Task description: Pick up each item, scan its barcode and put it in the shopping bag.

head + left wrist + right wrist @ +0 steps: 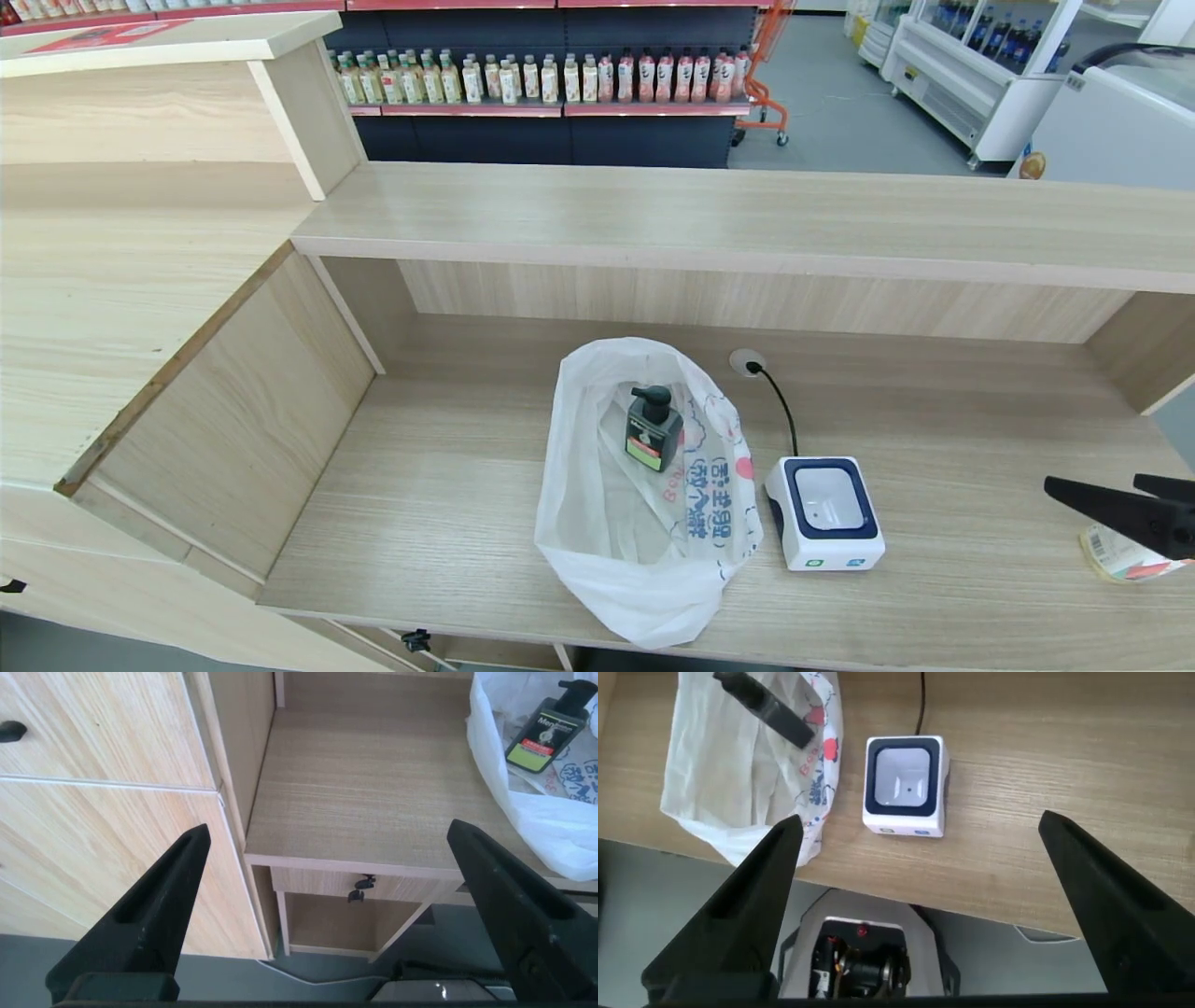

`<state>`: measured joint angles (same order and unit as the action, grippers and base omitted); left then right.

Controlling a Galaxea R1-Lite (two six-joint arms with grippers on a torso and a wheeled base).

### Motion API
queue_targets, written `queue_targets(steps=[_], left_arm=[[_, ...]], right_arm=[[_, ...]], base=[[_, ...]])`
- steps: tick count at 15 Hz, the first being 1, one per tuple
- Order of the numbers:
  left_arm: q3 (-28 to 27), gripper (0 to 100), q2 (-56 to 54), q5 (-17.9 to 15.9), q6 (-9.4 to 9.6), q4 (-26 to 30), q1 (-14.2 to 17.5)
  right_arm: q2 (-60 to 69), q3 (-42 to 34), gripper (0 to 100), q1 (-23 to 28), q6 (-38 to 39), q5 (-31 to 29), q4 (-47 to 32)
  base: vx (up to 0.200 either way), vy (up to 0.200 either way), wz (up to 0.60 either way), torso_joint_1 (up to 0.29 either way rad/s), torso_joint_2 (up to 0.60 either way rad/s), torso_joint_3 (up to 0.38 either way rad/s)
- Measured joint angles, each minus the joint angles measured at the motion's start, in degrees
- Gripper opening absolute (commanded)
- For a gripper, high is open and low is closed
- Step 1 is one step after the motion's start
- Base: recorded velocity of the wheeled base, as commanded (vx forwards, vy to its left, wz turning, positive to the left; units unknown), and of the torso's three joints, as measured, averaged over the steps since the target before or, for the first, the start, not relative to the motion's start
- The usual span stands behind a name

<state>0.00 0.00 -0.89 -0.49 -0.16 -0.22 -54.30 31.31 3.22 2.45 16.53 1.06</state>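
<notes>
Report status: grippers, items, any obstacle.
Left gripper open, right gripper open, both empty. Bottle in bag. Another item on counter near right gripper. Scanner unobstructed.

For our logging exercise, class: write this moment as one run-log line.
bottle in shopping bag | scanner beside bag | left pincer open | right pincer open, by labelled item

At the counter's [980, 597] right edge, the picture's border cuts off the right gripper [1090, 482], fingers apart. Beneath them lies a labelled item [1116, 553], half covered and cropped, and we cannot tell what it is. In the right wrist view the pump bottle [766, 705] in the shopping bag [738, 775] runs off the picture's edge. In the left wrist view both are cropped too. The bottle's label is too small for us to make out.
</notes>
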Motion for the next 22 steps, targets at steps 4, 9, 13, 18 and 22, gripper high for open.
queue_targets(steps=[4, 9, 13, 18, 22], left_arm=[[0.0, 100, 0.0, 0.0, 0.06, 0.0, 0.0], [0.0, 100, 0.0, 0.1, -0.22, 0.0, 0.0], [0.0, 100, 0.0, 0.2, -0.57, 0.0, 0.0], [0.0, 100, 0.0, 0.2, -0.33, 0.0, 0.1], [0.0, 100, 0.0, 0.1, -0.02, 0.0, 0.0]], right_arm=[[1.9, -0.4, 100, 0.0, -0.1, 0.0, -1.9], [2.4, -0.2, 100, 0.0, -0.6, 0.0, -2.0], [2.4, -0.2, 100, -0.1, -1.0, 0.0, -3.0], [2.0, -0.5, 100, -0.1, -1.0, 0.0, -3.1], [1.6, -0.8, 100, -0.2, -1.0, -0.1, -3.1]], base=[[0.0, -0.15, 0.0, -0.002, 0.0, 0.003], [0.0, -0.2, 0.0, 0.01, 0.0, 0.003], [-0.2, -0.2, 0.0, 0.006, 0.0, 0.001], [-0.2, -0.2, 0.0, -0.003, 0.0, 0.002], [-0.2, -0.2, 0.0, -0.001, 0.0, 0.002]])
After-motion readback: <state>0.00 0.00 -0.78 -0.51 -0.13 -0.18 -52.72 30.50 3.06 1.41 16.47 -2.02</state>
